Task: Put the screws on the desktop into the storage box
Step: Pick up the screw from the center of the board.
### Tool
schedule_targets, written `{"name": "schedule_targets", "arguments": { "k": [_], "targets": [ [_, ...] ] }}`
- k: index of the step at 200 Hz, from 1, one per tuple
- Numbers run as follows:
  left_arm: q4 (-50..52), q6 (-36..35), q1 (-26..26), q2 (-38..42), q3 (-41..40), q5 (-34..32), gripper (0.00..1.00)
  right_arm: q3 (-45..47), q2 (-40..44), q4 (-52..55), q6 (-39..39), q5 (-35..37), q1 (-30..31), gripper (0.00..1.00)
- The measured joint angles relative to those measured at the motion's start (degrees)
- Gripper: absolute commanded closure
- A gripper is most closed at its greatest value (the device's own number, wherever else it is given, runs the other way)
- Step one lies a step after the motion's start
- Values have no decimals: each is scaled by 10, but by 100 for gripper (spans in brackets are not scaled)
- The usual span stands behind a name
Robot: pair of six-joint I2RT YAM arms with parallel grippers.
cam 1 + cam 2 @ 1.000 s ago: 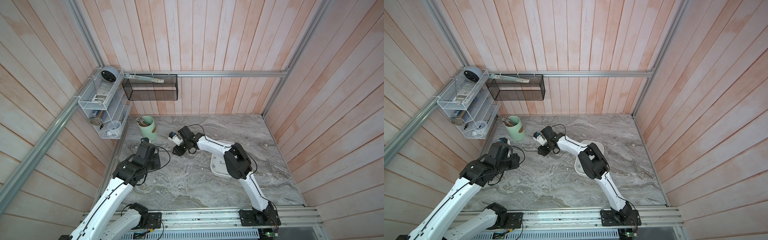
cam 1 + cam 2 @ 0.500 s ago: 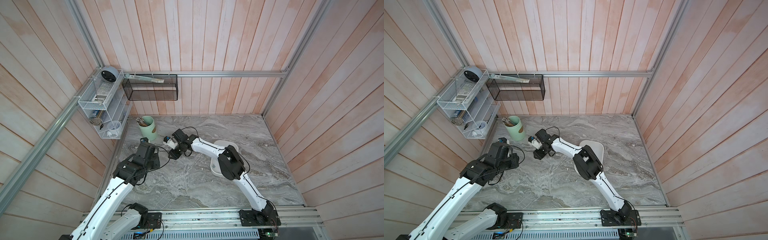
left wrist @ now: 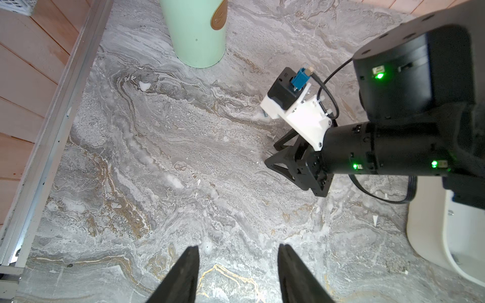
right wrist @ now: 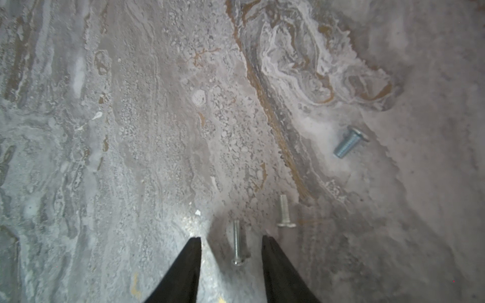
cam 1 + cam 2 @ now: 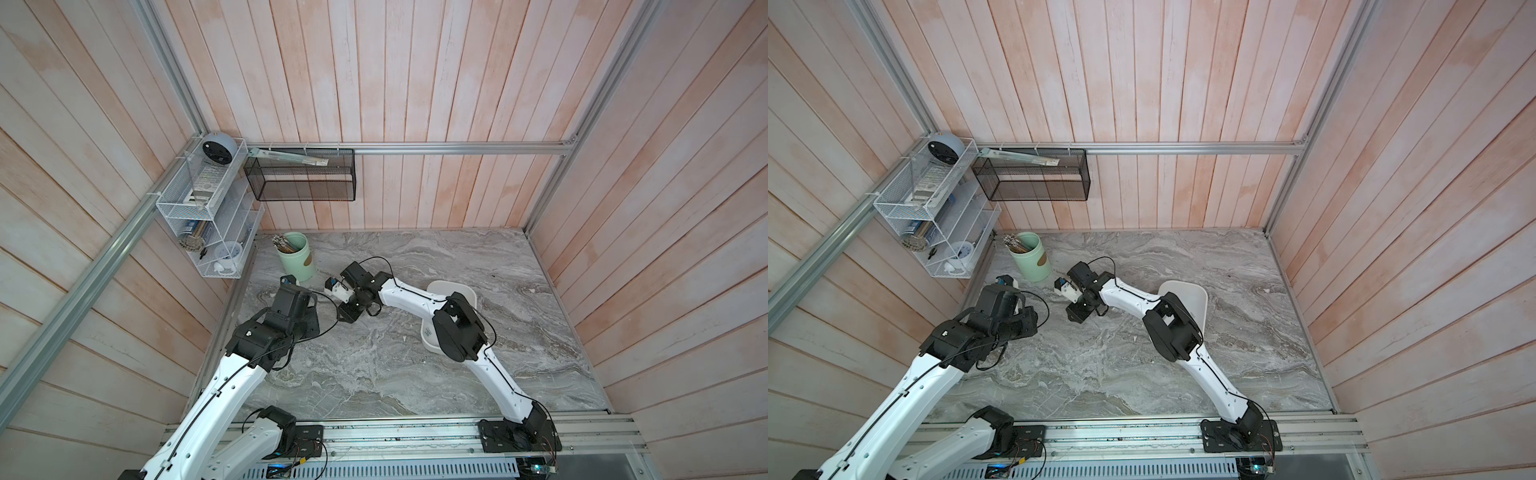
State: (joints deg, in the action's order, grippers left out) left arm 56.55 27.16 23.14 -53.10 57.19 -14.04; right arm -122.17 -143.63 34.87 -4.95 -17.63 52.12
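In the right wrist view three small silvery screws lie on the grey marble desktop (image 4: 131,131). One thin screw (image 4: 237,244) lies between the fingertips of my right gripper (image 4: 231,238), which is open with a gap on each side of the screw. A second screw (image 4: 284,212) lies just past one fingertip, and a stubbier third screw (image 4: 350,141) lies farther off. In both top views the right gripper (image 5: 348,313) (image 5: 1077,311) is low over the desktop near the green cup. The white storage box (image 5: 455,286) (image 5: 1187,286) sits behind the right arm. My left gripper (image 3: 238,248) is open and empty.
A pale green cup (image 5: 297,257) holding sticks stands near the back left corner, close to both wrists. A black mesh basket (image 5: 303,174) and a white wire rack (image 5: 199,216) hang on the walls. The left wrist view shows the right gripper's black fingers (image 3: 278,154) beside two screws.
My right arm has moved only a little to the left, low over a screw. The left arm has stayed still.
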Motion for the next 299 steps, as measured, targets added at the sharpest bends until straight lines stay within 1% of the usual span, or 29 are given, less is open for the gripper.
{"name": "schedule_targets", "arguments": {
  "k": [58, 88, 102, 113, 138, 165, 247, 299],
  "targets": [
    [0, 0, -1, -4, 0, -2, 46, -44, -17, 53, -20, 83, 25, 63],
    [0, 0, -2, -5, 0, -7, 46, -86, -37, 88, -30, 128, 39, 68],
    [0, 0, -2, -6, 0, -10, 46, -105, -45, 103, -31, 141, 43, 73],
    [0, 0, -2, -8, 0, -11, 46, -113, -49, 111, -30, 147, 46, 74],
    [0, 0, -2, -12, 0, -13, 46, -121, -52, 119, -30, 153, 50, 81],
    [0, 0, -2, -12, 0, -13, 46, -123, -53, 123, -30, 158, 54, 84],
    [0, 0, -2, -14, 0, -15, 46, -140, -57, 150, -28, 194, 59, 100],
    [0, 0, -2, -15, 0, -15, 46, -148, -61, 160, -24, 202, 59, 100]
  ]
}}
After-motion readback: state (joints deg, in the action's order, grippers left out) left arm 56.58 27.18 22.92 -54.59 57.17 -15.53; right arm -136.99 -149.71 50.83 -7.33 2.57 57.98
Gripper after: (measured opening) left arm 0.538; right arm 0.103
